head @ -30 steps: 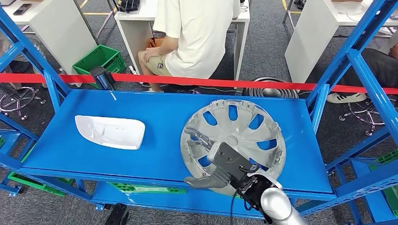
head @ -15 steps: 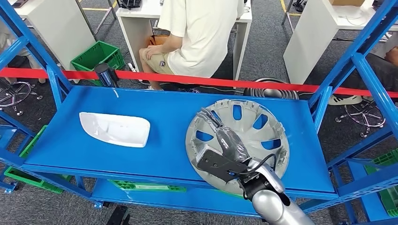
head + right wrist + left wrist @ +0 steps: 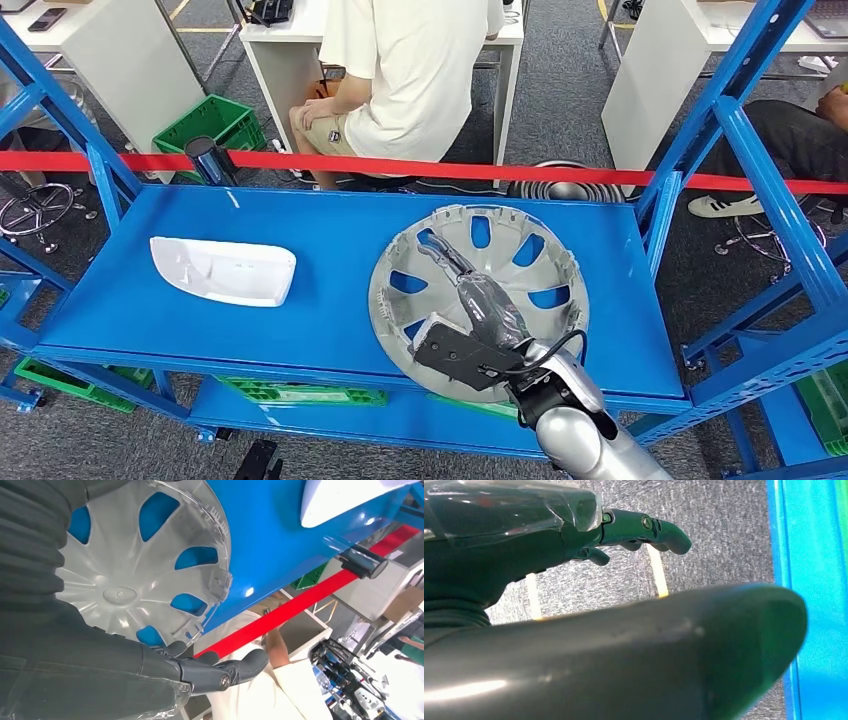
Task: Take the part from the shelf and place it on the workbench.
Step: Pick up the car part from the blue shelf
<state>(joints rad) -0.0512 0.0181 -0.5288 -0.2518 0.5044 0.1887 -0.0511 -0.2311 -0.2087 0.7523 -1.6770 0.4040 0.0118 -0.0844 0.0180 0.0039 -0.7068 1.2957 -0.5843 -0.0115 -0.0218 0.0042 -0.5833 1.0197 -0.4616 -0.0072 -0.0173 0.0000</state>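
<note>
A grey hubcap point(image 3: 480, 292) lies flat on the blue shelf point(image 3: 300, 330), directly beneath the right hand point(image 3: 470, 320). Its fingers point(image 3: 445, 258) stretch loosely across the cap toward the far rim, gripping nothing. The left hand point(image 3: 624, 530) hangs loosely uncurled, well away.

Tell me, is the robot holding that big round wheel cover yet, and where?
Not clearly. The right hand lies stretched over the wheel cover, across its middle, but a closed hold on it cannot be told. The left hand holds nothing.
</note>
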